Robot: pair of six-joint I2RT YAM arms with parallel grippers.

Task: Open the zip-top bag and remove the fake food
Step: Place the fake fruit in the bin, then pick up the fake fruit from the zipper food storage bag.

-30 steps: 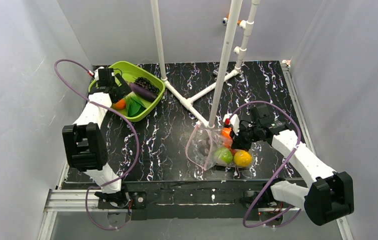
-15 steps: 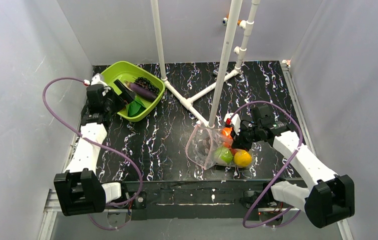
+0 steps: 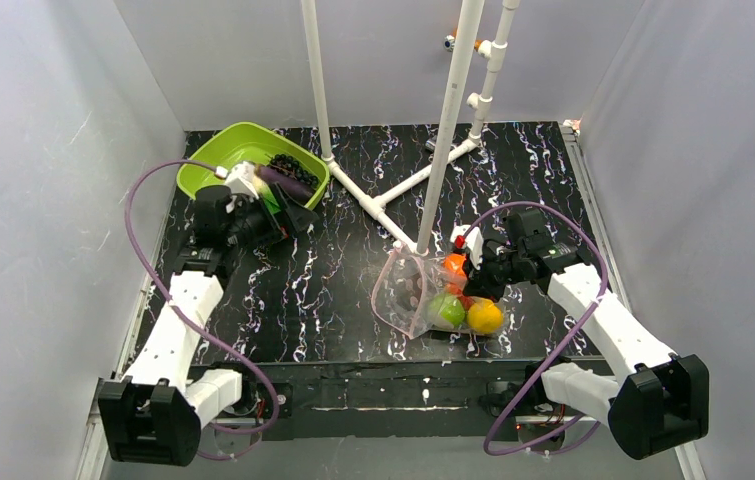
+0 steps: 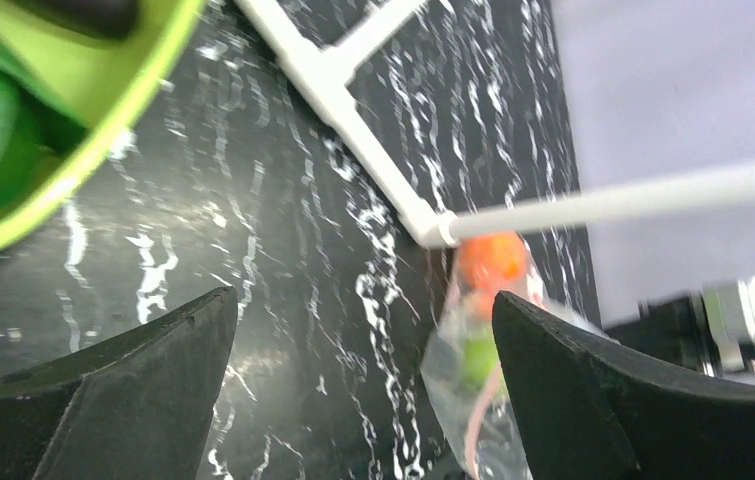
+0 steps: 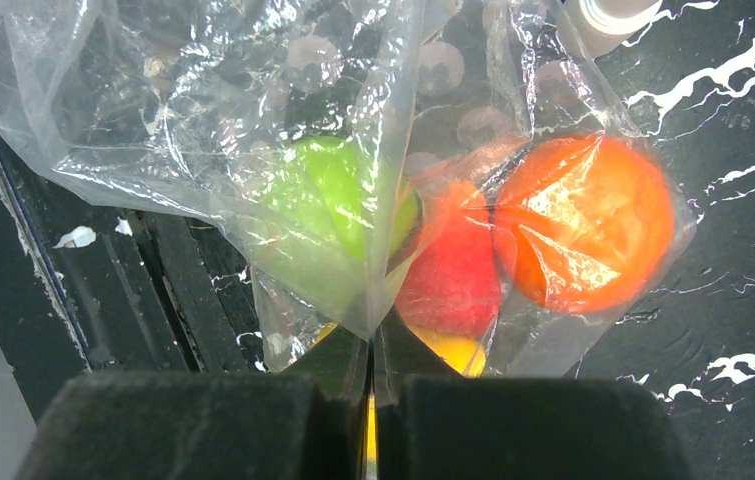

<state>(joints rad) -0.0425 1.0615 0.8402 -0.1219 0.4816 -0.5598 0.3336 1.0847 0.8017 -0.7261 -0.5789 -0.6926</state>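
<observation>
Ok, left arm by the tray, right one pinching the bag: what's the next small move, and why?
Probably swing the left gripper across toward the mouth of the zip-top bag. Its jaws stand open and empty beside the green tray, while the right gripper is shut on the bag's plastic, and a green apple, an orange and a lemon lie inside.

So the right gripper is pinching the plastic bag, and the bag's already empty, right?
Not empty. The right gripper is pinching the zip-top bag, but the right wrist view shows a green apple, an orange and a red piece inside it.
</observation>
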